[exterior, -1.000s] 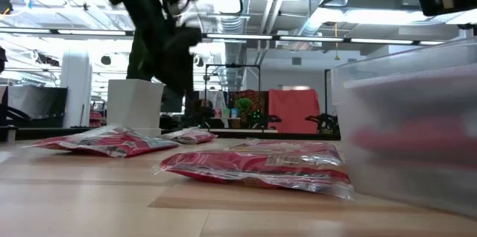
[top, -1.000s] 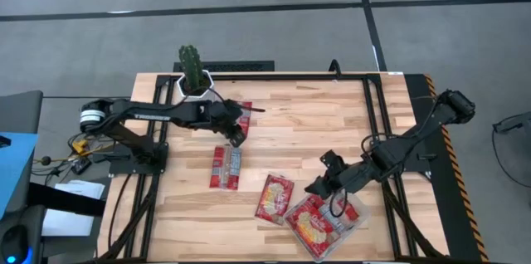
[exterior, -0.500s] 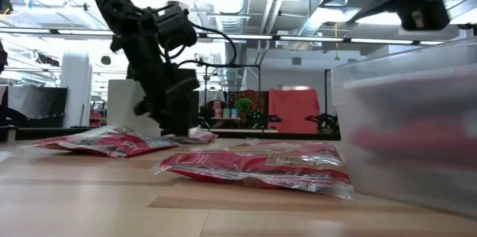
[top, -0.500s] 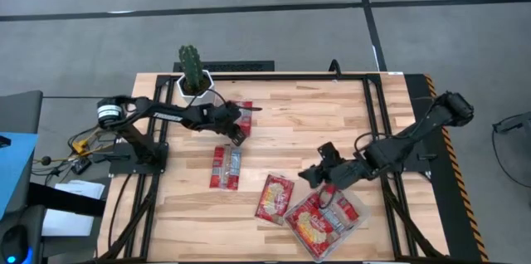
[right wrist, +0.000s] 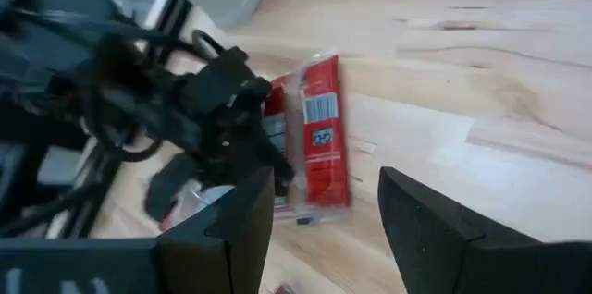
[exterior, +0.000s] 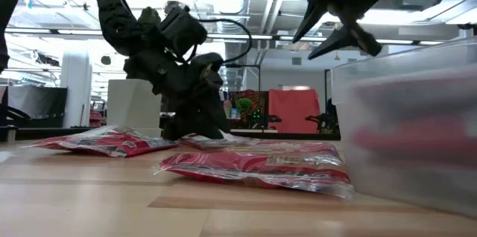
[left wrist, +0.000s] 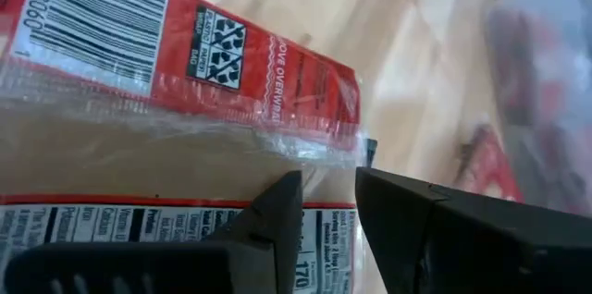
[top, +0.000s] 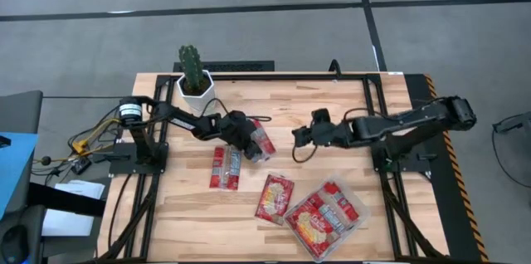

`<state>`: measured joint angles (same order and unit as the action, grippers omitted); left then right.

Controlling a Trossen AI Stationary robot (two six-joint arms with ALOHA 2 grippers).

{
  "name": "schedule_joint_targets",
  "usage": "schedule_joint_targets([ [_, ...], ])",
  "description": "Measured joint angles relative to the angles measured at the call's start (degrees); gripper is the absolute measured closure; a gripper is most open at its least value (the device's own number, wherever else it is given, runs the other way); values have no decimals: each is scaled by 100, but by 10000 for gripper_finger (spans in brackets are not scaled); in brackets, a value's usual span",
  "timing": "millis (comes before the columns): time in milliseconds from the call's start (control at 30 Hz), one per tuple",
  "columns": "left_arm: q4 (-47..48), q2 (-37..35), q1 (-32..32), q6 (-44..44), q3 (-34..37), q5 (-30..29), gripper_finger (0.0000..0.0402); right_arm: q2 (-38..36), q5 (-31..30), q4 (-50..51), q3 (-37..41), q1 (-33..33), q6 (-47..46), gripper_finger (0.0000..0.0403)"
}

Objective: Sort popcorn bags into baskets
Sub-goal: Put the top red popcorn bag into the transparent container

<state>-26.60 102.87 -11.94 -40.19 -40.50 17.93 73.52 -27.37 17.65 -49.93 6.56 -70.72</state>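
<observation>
My left gripper (top: pixel 251 142) is low over the middle of the table, shut on a narrow red popcorn bag (top: pixel 263 141) with a barcode and a clear strip. My right gripper (top: pixel 300 138) hangs open just right of that bag and touches nothing. It is high above the table in the low view (exterior: pixel 337 15). A red-and-grey bag (top: pixel 226 167) and a wider red bag with a yellow centre (top: pixel 275 196) lie flat on the wood. The clear tray (top: pixel 358 214) at the near edge holds two or three more bags. My left gripper holds the narrow bag near one end (left wrist: pixel 319 160), pinched between its two fingers, which almost meet (left wrist: pixel 328 211). The fingers come at it slanting down from the table's left. The bag lies low and about flat (right wrist: pixel 319 137); I cannot tell whether it is clear of the wood.
A white pot with a cactus (top: pixel 194 81) stands at the far left corner. A black frame rail (top: pixel 369 106) runs along the table's right and far sides. Bare wood (top: pixel 315 102) lies between the far edge and the grippers.
My left gripper has moved from beside the cactus pot toward the table's middle and near edge. The narrow bag has come with it from its place by the pot. My right gripper has moved from over the tray and swung toward the far edge and left, up to that bag.
</observation>
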Motion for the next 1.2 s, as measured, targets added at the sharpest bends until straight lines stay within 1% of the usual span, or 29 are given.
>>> schedule_joint_targets([
  [133, 47, -436, 144, -131, -73, -18, 307, 182, 620, -16, -2, -481, 565, 180],
  [167, 153, -593, 155, -174, -77, -54, 310, 243, 720, 1, 0, -565, 670, 180],
  [233, 715, -954, 179, -257, -77, -299, 319, 438, 948, -174, -7, -704, 780, 180],
  [267, 1097, -1155, 196, -283, -74, -553, 325, 572, 1055, -194, -5, -751, 807, 180],
  [367, 2496, -1695, 294, -368, -43, -1926, 348, 1053, 1347, -669, -2, -826, 953, 183],
  [400, 2755, -1777, 312, -460, 13, -2301, 356, 1219, 1433, -913, -2, -825, 973, 184],
  [433, 2799, -1855, 306, -519, 131, -2474, 363, 1369, 1525, -1172, -4, -843, 978, 184],
  [467, 2758, -1927, 291, -556, 255, -2526, 371, 1511, 1560, -1321, -3, -861, 980, 184],
  [533, 2262, -1940, 280, -623, 448, -2506, 385, 1820, 1565, -1804, -4, -862, 979, 182],
  [600, 2045, -1912, 291, -747, 664, -2488, 397, 2046, 1560, -2088, 0, -875, 975, 181],
  [733, 1750, -1607, 280, -911, 816, -2723, 397, 2501, 1569, -2598, -33, -937, 938, 179],
  [800, 1611, -1431, 278, -906, 805, -2716, 399, 2631, 1660, -2591, -15, -939, 939, 179],
  [867, 1439, -1231, 281, -905, 807, -2613, 401, 2900, 1807, -2886, -126, -945, 938, 179],
  [933, 1115, -1020, 284, -929, 802, -2612, 401, 3007, 1943, -2769, -126, -937, 960, 179],
  [1000, 1077, -913, 284, -1008, 786, -2608, 401, 3224, 2060, -2878, -236, -926, 958, 177],
  [1200, 919, -591, 280, -1102, 764, -2451, 401, 3519, 2094, -2972, -369, -937, 977, 174],
])
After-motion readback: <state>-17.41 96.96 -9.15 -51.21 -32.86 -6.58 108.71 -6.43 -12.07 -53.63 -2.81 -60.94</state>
